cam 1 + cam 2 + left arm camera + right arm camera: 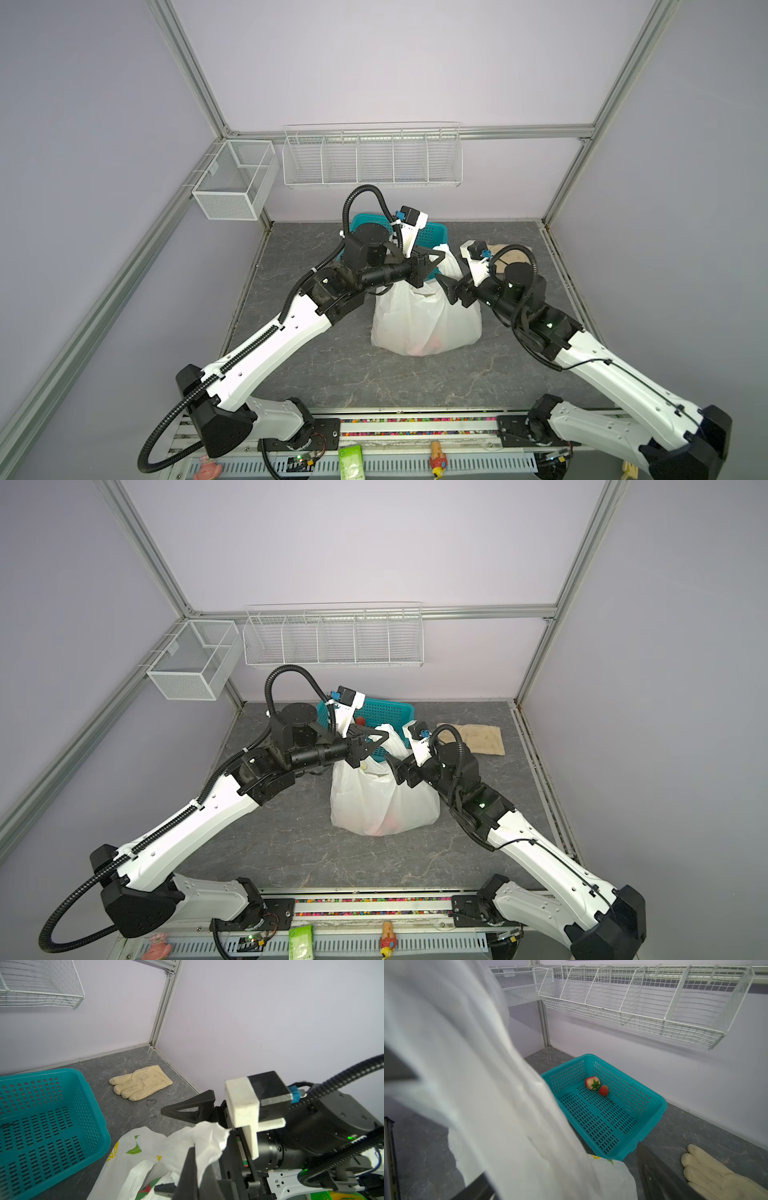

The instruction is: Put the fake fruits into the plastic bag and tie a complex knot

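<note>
Top views: plastic bag (424,322) upright at mid-frame on the desk (332,374).
Long axis vertical, handles pointing up-frame; left claw (439,259) pinches one handle, right claw (442,286) gapes wide beside it.

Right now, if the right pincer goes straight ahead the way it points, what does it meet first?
Probably the plastic bag: its white film hangs right before the open right pincer. The teal basket lies farther on; depth is unclear.

Your white bag (149,1147) carries yellow-and-green prints; teal basket (627,1093), red fruits (603,1090), beige glove (141,1083), grey veined tabletop (374,382).
</note>
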Motion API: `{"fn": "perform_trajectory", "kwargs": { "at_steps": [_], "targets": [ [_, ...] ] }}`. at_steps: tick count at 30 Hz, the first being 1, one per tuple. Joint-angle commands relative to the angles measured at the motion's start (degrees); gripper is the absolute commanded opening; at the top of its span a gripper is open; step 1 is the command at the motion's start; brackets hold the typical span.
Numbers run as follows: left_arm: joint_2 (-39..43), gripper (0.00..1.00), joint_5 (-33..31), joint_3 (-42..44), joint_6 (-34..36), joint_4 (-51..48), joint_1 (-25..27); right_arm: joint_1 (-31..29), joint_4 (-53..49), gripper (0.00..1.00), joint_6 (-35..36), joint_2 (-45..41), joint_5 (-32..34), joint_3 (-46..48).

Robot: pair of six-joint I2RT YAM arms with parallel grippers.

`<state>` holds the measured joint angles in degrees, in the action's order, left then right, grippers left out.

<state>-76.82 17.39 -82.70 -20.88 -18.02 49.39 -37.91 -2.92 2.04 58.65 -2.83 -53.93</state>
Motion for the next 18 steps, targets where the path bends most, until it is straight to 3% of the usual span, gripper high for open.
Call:
{"fn": "perform_trajectory", "kwargs": {
  "at_steps": [1,7,13,18],
  "targets": [
    [0.9,0.00,0.3,-1.2,0.7,0.5,-0.4,2.4,-8.9,0.89,8.0,-1.0,-14.8,-3.6],
    [0.9,0.00,0.8,-1.2,0.7,0.6,-0.5,11.9,-14.3,0.89,14.1,2.8,-34.3,-9.9],
    [1.0,0.00,1.2,-1.1,0.8,0.7,-0.5,15.4,-18.1,0.99,18.6,10.5,-45.8,-16.2],
    [1.3,0.00,1.2,-1.1,0.7,0.6,-0.5,17.5,-18.3,0.80,19.2,13.9,-51.0,-16.9]
  ]
}}
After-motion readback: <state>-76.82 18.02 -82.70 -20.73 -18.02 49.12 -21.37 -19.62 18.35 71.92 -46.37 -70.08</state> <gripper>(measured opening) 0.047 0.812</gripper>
